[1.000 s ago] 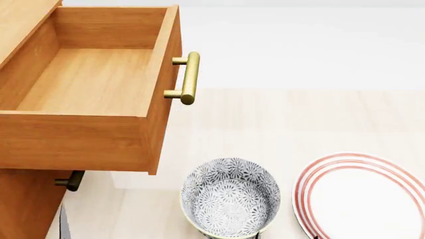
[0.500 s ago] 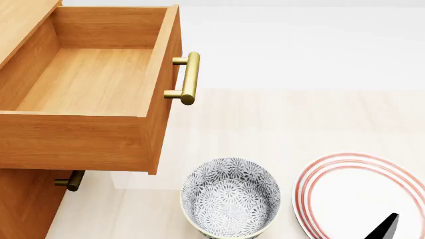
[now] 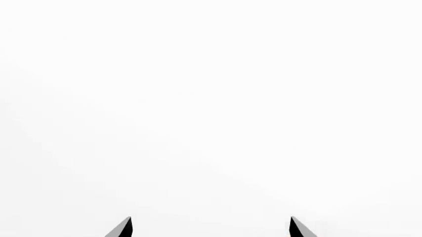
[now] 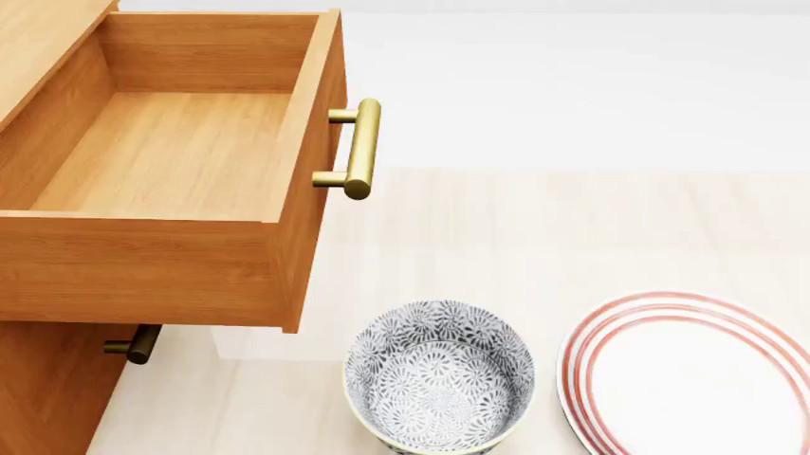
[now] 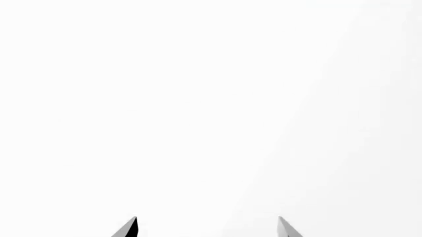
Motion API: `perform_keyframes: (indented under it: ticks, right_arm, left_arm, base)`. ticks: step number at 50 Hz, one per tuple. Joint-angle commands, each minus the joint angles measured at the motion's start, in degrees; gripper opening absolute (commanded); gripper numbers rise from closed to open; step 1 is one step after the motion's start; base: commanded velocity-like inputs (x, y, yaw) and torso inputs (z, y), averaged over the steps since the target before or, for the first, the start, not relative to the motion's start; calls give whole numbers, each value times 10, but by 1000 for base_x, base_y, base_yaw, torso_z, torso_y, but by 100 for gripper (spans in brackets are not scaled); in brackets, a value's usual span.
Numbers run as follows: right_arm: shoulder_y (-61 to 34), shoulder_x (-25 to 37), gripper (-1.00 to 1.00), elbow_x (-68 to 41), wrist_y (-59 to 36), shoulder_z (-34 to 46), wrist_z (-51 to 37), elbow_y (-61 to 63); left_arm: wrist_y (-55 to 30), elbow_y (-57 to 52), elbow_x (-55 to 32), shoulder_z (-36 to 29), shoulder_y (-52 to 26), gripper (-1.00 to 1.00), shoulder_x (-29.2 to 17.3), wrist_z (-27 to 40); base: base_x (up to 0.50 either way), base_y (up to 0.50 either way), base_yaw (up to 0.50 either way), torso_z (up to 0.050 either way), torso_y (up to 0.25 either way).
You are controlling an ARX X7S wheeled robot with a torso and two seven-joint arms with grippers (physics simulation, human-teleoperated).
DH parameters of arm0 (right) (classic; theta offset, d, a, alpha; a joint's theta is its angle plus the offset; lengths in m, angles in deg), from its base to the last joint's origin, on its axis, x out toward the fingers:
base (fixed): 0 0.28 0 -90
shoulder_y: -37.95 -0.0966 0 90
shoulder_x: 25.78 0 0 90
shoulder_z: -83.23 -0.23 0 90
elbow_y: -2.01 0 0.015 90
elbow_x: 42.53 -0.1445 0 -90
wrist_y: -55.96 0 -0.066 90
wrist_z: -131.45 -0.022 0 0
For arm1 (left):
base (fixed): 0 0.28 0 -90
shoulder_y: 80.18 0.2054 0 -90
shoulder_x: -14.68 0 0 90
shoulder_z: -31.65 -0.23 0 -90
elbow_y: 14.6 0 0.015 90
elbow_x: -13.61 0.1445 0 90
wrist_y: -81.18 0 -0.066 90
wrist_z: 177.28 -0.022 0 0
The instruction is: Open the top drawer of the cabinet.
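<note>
In the head view the top drawer [image 4: 165, 152] of the orange-brown cabinet [image 4: 51, 389] stands pulled far out, its plain wood inside bare. Its brass bar handle [image 4: 360, 149] faces right. A lower drawer's brass handle [image 4: 137, 343] shows below it. Neither gripper shows in the head view. In the left wrist view my left gripper [image 3: 211, 227] shows only two fingertips spread wide against blank white. In the right wrist view my right gripper [image 5: 207, 227] shows the same, tips wide apart, nothing between them.
A grey floral-patterned bowl [image 4: 439, 374] sits on the light wood floor in front of the cabinet. A white plate with red rings [image 4: 690, 374] lies to its right. A white wall runs behind.
A dark gripper tip that showed at the head view's bottom right half a second ago has gone out of view. The drawer, bowl and plate have not moved.
</note>
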Motion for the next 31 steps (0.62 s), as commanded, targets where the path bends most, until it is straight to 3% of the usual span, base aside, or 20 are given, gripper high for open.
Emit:
perform_keyframes:
  ticks: [1, 31]
  right_arm:
    - [-37, -36, 100, 10, -11, -87, 53, 60]
    - [-22, -26, 100, 13, -4, -65, 31, 51]
  left_arm:
    - [9, -26, 46, 117, 65, 100, 5, -35]
    - [25, -8, 43, 119, 44, 100, 40, -72]
  base:
    - [0, 0, 0, 0, 0]
    - [0, 0, 0, 0, 0]
